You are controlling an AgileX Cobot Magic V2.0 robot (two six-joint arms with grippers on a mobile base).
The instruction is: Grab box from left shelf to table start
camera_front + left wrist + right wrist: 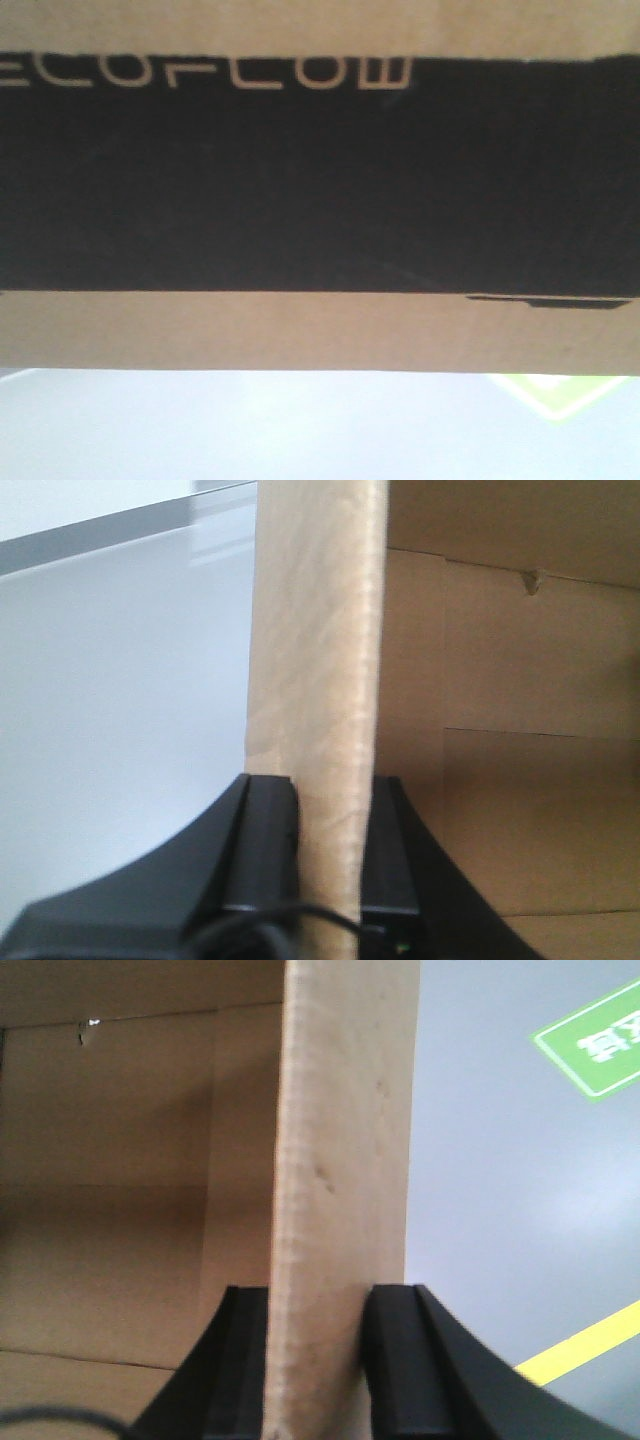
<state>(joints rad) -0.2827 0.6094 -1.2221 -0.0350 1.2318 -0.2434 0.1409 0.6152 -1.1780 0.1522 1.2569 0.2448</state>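
The box [320, 200] fills most of the front view, very close, with its black panel and pale "ECOFLOW" lettering along the top. My left gripper [333, 795] is shut on the box's upright cardboard wall [315, 630], one finger [265, 840] outside and the other inside. My right gripper [318, 1305] is shut the same way on the opposite wall [345, 1110]. The box's bare brown inside shows in both wrist views. Smooth pale grey floor lies left of the left gripper. The left shelf is out of view.
Grey floor [500, 1190] with a green sign [590, 1045] and a yellow line [585, 1345] lies beside the right gripper. Below the box in the front view is a pale surface [250, 425] with a green mark [560, 395]. A grey band [100, 535] edges the pale grey floor on the left.
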